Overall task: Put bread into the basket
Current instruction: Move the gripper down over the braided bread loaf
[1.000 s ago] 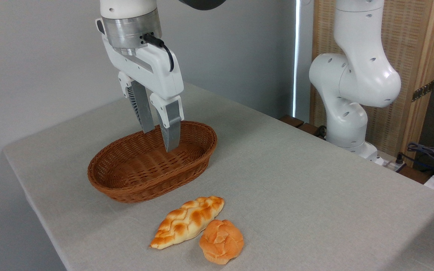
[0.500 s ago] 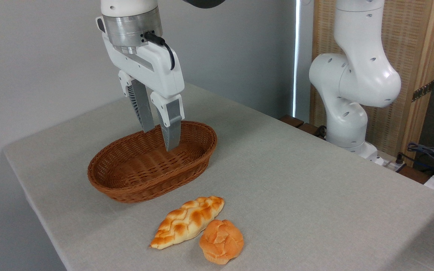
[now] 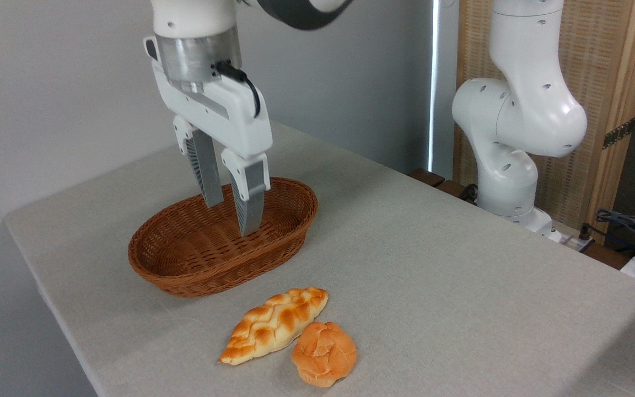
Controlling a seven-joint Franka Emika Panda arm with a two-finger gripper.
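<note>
Over on the left, the basket (image 3: 207,251) sits on the counter (image 3: 433,275), a reddish-brown oval of woven wicker, shallow and with nothing inside it. Right above it hangs the gripper (image 3: 232,212), pointing straight down, its two grey fingers (image 3: 250,198) reaching down in front of the basket's far end. The jaws are parted, a clear gap between them, and they grasp nothing at all.

Moving right and nearer, here is the bread (image 3: 273,324): the pointed braided loaf, pale gold with toasted orange-brown patches, lying flat on the counter cloth. It is outside the basket, just in front of its near rim, angled so its sharp tip points to the near left. From the jaws it is well apart, lower and nearer to the camera, with the basket's near wall lying between them.

Just to the right of the loaf, touching or all but touching its near side, sits a small round orange bun (image 3: 324,353).

Further right, at the far edge of the counter, stands the white arm base (image 3: 507,160), bulky joints stacked upward. Behind it is a wooden slatted screen (image 3: 598,94), and at the far right edge a tangle of cables (image 3: 629,226).
</note>
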